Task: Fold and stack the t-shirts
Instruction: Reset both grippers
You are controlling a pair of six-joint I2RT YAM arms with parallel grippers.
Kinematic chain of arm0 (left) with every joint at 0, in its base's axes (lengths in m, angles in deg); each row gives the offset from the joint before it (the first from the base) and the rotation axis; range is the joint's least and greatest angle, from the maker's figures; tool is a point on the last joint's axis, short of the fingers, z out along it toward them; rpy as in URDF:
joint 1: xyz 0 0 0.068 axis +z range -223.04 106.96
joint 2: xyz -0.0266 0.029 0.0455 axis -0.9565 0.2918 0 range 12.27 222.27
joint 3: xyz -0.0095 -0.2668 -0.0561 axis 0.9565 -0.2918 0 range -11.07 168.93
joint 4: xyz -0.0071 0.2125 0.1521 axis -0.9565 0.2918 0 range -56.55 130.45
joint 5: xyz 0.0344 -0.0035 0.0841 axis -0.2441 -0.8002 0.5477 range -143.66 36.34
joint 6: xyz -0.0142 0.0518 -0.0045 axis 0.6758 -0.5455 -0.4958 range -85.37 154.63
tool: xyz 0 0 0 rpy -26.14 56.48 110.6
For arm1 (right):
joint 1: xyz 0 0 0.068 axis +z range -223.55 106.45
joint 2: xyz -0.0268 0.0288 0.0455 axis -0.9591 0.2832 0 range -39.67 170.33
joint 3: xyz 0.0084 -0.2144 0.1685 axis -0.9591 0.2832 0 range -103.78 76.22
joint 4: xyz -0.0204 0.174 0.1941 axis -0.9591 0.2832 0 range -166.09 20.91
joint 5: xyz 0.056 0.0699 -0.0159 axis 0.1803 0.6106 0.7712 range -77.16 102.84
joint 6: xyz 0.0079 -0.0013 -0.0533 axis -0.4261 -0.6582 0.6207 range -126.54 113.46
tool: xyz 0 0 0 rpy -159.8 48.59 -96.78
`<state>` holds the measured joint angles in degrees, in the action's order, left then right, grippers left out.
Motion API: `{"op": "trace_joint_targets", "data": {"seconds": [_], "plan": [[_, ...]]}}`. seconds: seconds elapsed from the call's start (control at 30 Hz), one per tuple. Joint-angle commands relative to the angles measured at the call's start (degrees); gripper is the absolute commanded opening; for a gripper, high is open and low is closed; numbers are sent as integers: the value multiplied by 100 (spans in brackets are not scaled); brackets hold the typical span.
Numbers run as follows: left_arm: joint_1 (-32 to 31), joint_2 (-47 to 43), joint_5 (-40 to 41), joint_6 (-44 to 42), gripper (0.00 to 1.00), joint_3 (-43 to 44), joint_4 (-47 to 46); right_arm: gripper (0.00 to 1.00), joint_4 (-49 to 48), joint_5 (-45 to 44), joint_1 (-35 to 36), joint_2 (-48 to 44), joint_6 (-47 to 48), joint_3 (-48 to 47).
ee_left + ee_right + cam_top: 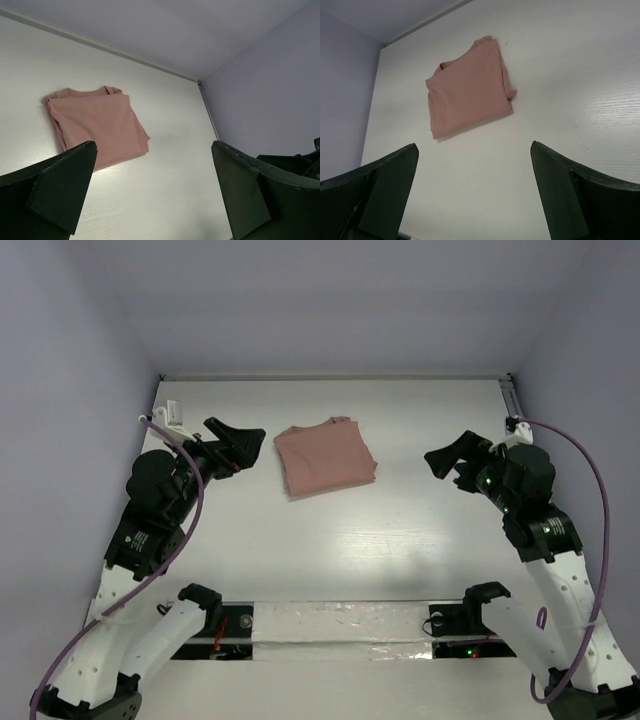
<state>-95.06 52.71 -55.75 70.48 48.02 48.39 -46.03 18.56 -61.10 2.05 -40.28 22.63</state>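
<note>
- Left black 2-finger gripper (248, 447): arm bent at the elbow, wrist aimed inward, fingers (60, 185) spread wide, holding nothing.
- Right black 2-finger gripper (445, 455): mirrored pose, fingers (570, 190) apart, empty.

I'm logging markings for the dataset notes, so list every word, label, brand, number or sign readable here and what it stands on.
No text can be read in any view.
Folded dusty salmon-pink cotton t-shirt: plain fabric showing, no print or tag visible.
Black left arm casing and black right arm casing: any lettering is too small to tell.
White table: no writing.
</note>
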Motion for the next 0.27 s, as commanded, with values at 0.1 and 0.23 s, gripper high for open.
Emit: {"op": "trace_joint_targets", "data": {"seconds": [0.1,0.23], "plan": [[22,7,-29,-254,99,217,-184,100,-211,-27,12,38,139,-363],[22,121,6,-334,99,313,-176,100,-247,-35,12,109,148,-460]]}}
